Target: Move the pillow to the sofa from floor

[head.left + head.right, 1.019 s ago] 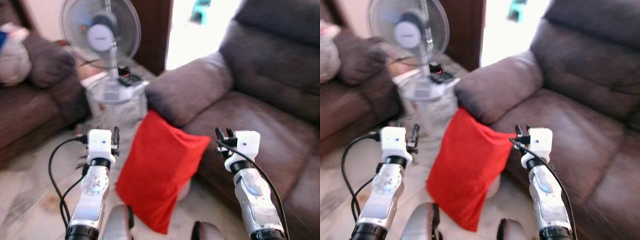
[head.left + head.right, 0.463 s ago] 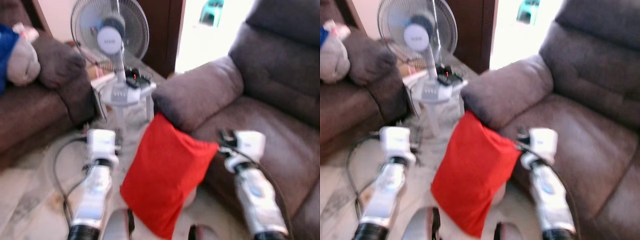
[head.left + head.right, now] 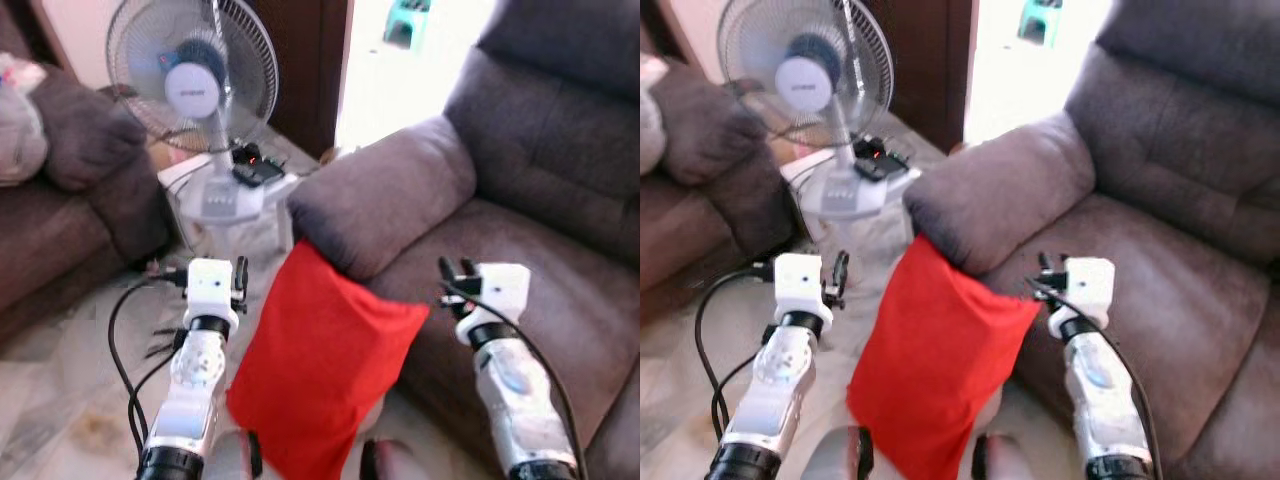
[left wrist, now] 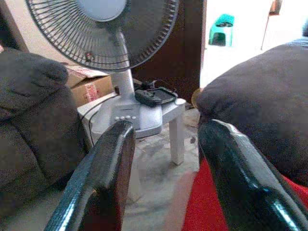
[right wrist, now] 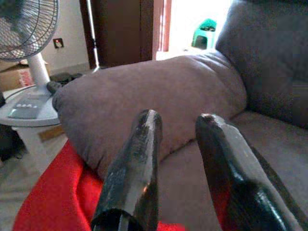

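Fingers released on left gripper (image 3: 236, 276) and right gripper (image 3: 455, 273) | red pillow (image 3: 318, 370) between them, leaning on sofa (image 3: 520, 230) armrest | fan (image 3: 195, 80) behind

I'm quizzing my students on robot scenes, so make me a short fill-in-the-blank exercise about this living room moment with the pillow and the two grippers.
1. The pillow leaning against the sofa is ____ in colour.
2. The left gripper and the right gripper are raised on either side of the pillow, and both hold ____.
3. On the small white table stands a ____.

Missing words: red; nothing; fan
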Available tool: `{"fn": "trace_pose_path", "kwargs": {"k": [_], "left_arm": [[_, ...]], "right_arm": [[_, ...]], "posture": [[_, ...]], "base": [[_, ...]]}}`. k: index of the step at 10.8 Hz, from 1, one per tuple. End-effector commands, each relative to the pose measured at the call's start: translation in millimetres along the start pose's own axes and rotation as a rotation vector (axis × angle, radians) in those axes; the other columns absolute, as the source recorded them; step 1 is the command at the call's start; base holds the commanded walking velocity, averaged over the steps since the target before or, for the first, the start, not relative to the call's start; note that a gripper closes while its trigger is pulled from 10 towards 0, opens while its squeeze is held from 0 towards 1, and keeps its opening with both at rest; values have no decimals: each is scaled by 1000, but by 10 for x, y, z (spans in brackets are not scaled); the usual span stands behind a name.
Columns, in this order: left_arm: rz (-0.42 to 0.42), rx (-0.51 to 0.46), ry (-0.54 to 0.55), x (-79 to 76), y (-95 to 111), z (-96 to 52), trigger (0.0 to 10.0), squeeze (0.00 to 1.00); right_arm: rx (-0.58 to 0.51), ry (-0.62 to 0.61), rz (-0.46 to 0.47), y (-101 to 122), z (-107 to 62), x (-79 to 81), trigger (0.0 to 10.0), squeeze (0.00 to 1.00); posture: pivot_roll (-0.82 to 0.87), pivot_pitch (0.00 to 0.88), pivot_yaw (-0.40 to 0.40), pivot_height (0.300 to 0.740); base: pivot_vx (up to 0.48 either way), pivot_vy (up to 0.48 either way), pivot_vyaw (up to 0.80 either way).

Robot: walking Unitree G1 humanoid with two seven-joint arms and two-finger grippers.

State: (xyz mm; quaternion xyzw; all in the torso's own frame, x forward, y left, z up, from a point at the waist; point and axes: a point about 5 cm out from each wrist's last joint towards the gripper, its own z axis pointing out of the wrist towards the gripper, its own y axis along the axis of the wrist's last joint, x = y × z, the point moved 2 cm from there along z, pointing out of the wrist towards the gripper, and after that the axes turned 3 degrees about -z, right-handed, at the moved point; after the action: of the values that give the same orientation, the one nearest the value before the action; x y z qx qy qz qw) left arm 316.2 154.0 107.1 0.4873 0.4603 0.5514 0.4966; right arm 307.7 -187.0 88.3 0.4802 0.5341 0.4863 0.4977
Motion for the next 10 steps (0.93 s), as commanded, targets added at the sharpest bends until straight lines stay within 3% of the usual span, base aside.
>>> {"fn": "trace_pose_path", "kwargs": {"k": [1,3,10], "left_arm": [[3,1,12,53,1,0,10000,0],[6,0,8,45,3,5,10000,0],[5,-2,-51,-42,4,-17,10000,0]], "right_arm": [[-7,12,11,32,22,51,10000,0],[23,19,21,-6,38,59,10000,0],[60,56,14,-77,35,113,10000,0]], "posture": [[3,31,-54,626],[3,27,-54,626],[9,6,-49,621]], "base": [[255,0,0],[309,0,-394],[0,0,0]]}}
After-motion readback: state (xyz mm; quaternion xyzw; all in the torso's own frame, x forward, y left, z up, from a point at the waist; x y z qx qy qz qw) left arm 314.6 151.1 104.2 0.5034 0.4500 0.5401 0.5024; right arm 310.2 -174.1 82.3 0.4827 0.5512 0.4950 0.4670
